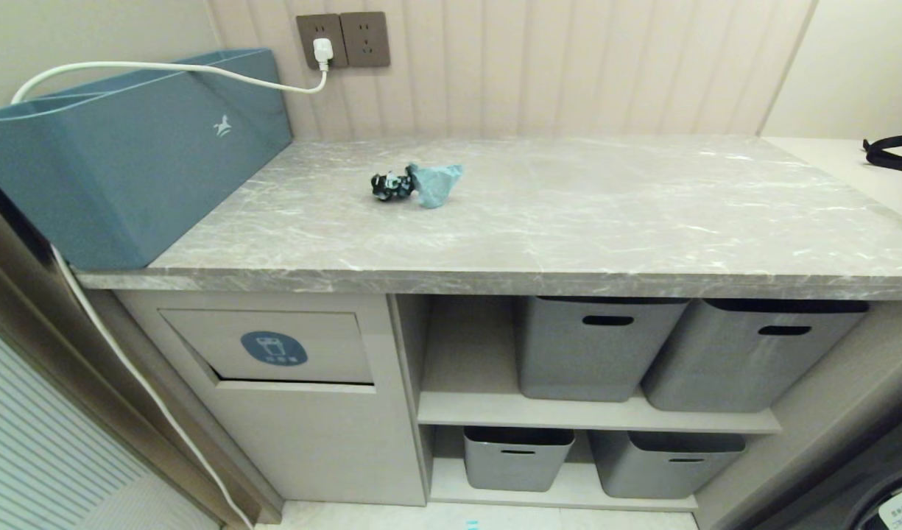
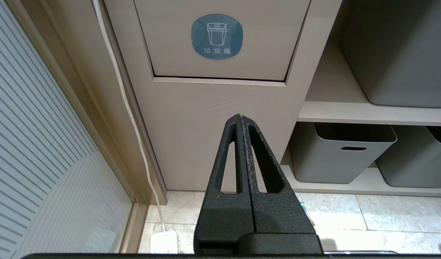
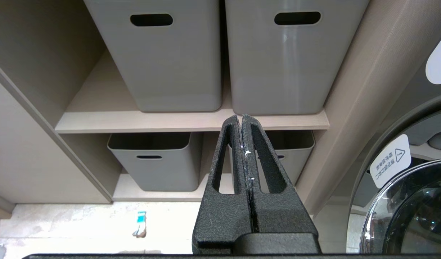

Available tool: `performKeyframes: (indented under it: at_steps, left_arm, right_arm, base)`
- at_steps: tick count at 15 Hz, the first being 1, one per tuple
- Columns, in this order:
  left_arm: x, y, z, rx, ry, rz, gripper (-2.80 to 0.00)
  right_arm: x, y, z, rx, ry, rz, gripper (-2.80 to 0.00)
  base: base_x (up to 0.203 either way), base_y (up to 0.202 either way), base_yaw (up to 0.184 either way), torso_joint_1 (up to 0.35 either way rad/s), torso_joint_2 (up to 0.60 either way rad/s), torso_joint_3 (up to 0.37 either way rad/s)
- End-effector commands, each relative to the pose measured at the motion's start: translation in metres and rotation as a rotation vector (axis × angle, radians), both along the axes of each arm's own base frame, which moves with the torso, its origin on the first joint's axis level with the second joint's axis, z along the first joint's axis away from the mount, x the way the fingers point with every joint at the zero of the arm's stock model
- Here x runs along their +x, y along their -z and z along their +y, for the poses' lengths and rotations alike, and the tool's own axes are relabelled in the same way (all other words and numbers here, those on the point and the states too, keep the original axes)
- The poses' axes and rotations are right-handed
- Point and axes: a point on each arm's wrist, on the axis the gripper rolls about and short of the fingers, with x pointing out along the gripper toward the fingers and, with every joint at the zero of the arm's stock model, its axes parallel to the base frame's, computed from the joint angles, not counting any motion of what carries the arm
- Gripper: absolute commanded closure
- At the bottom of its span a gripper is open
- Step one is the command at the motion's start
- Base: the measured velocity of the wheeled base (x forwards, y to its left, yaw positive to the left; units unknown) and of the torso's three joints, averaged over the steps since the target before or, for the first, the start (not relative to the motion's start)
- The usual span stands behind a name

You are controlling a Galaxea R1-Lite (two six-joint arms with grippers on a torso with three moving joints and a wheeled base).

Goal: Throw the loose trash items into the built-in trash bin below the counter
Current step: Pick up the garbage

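Note:
On the grey marble-look counter (image 1: 568,221) lie a pale teal wad (image 1: 436,183) and, touching its left side, a black wrapper with teal-white print (image 1: 390,185). A thin teal-and-white strip wrapper (image 3: 140,223) lies on the floor tiles before the shelves. Below the counter's left end is the built-in trash bin (image 1: 270,346), a beige flap with a blue oval bin sticker (image 2: 216,36). My left gripper (image 2: 241,117) hangs low in front of the cabinet under that flap, shut and empty. My right gripper (image 3: 241,117) hangs before the shelves, shut and empty. Neither arm shows in the head view.
A large teal-blue box (image 1: 127,154) fills the counter's left end, with a white cable (image 1: 163,68) running over it to a wall socket. Grey tubs (image 1: 594,346) stand on two shelves. A washing machine door (image 3: 411,194) is at the right. A white power strip (image 2: 164,241) lies on the floor.

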Motion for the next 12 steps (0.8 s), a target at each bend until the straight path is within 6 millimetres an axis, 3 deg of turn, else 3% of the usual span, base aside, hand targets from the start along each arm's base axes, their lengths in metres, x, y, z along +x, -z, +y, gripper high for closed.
performKeyframes:
  at_steps: [1, 9, 12]
  left_arm:
    - [0.0003, 0.0008, 0.0000, -0.002, 0.000, 0.004, 0.00]
    - [0.0003, 0.0008, 0.0000, -0.004, -0.001, 0.004, 0.00]
    - [0.0003, 0.0008, 0.0000, -0.005, -0.001, 0.004, 0.00]
  right_arm:
    - [0.0001, 0.0003, 0.0000, 0.000, 0.001, 0.001, 0.00]
    - [0.0001, 0.0005, -0.0001, -0.011, 0.002, 0.003, 0.00]
    - [0.0001, 0.0004, -0.0001, -0.009, 0.002, 0.001, 0.00]
  base:
    - [0.000, 0.000, 0.000, 0.000, 0.00, 0.000]
    - [0.000, 0.000, 0.000, 0.005, -0.01, -0.006]
    - [0.000, 0.000, 0.000, 0.157, -0.35, -0.194]
